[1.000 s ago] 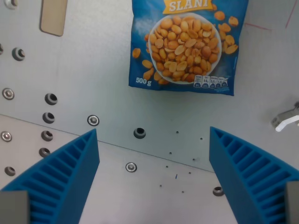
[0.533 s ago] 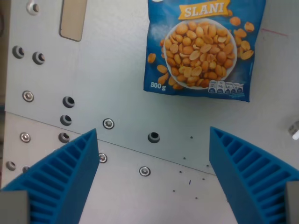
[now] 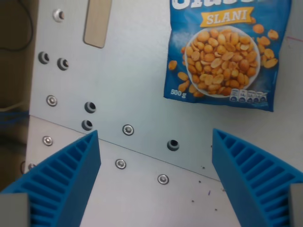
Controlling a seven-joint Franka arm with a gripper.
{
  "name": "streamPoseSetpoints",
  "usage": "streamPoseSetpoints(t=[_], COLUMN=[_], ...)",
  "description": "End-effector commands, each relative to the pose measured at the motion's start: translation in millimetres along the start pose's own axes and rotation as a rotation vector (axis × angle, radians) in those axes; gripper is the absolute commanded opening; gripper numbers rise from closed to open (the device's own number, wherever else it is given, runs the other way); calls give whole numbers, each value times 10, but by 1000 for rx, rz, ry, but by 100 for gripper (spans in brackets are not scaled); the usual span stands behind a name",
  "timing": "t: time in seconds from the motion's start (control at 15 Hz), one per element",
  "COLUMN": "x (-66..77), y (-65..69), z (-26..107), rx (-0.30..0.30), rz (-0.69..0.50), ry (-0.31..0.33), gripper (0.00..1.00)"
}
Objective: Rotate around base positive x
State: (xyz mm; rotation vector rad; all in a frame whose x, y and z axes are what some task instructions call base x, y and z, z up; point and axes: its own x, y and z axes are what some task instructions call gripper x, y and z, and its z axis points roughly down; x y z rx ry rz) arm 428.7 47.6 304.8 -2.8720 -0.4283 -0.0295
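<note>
In the wrist view my gripper (image 3: 156, 182) is open and empty, with its two blue ribbed fingers (image 3: 61, 177) at the lower left and lower right of the picture. It hangs above a grey metal plate (image 3: 132, 90) with screws and holes. A blue bag of salted peanuts (image 3: 227, 52) lies flat on the plate at the upper right, well beyond the fingertips and apart from them.
A tan slot-shaped cutout (image 3: 98, 22) sits at the top left of the plate. Several screws and holes, such as one hole (image 3: 173, 144), dot the plate between the fingers. The plate's left edge (image 3: 33, 71) shows, with dark floor and cables beyond.
The whole scene has shifted to the wrist view's right and slightly down, so the camera has moved. The plate's left edge has come into view. The fingers stay equally wide open.
</note>
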Motion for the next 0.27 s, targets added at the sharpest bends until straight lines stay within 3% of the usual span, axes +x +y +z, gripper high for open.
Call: streamPoseSetpoints(t=[0.07, 0.27], x=[-33, -33], y=[36, 36], z=[-24, -24], rx=[227, 266], rz=[-26, -27], ry=[74, 86], gripper=[100, 100])
